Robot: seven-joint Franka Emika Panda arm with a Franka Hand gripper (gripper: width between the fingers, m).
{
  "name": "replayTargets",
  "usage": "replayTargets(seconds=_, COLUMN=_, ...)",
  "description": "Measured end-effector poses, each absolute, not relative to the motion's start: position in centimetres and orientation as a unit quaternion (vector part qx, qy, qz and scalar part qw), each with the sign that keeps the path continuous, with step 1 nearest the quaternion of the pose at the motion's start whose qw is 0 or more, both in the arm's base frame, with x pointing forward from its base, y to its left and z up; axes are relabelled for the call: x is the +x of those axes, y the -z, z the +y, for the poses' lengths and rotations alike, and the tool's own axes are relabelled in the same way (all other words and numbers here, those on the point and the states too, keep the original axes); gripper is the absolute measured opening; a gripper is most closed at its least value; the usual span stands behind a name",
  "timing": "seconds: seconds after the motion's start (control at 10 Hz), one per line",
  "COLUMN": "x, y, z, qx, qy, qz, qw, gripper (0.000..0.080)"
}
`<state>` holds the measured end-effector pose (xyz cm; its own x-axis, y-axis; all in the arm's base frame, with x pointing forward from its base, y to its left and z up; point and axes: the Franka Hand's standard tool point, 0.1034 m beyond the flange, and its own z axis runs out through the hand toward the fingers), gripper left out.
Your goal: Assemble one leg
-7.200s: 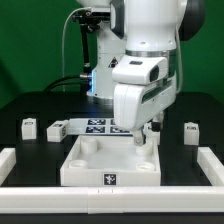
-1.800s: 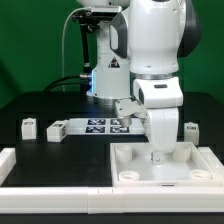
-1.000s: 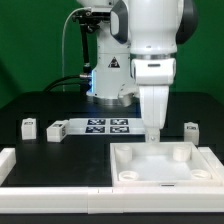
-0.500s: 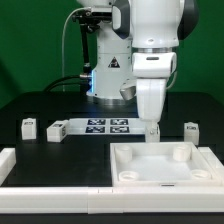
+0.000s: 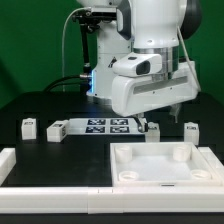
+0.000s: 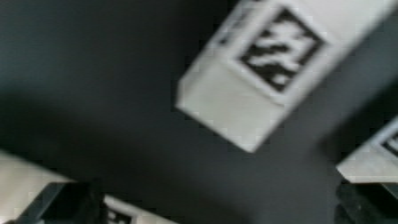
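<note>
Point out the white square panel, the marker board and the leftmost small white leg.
White square panel (image 5: 160, 160): exterior view, flat middle.
Marker board (image 5: 108, 126): exterior view, tagged top.
Leftmost small white leg (image 5: 28, 127): exterior view, tagged face.

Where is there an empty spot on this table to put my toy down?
The biggest bare patch is the black table between the white rail on the exterior view's left and the square panel, in front of the marker board. Crowded: behind the panel, where the arm hangs over a leg.
</note>
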<state>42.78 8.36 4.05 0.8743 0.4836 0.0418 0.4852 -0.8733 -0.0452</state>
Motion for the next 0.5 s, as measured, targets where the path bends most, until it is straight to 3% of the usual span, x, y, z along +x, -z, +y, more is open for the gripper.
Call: replayTargets(seconds=0.5, x=40.9, y=-3.7, z=13.0, qx=-0.997, qy=-0.008, qz=0.064, qw=0.047, gripper=0.0649)
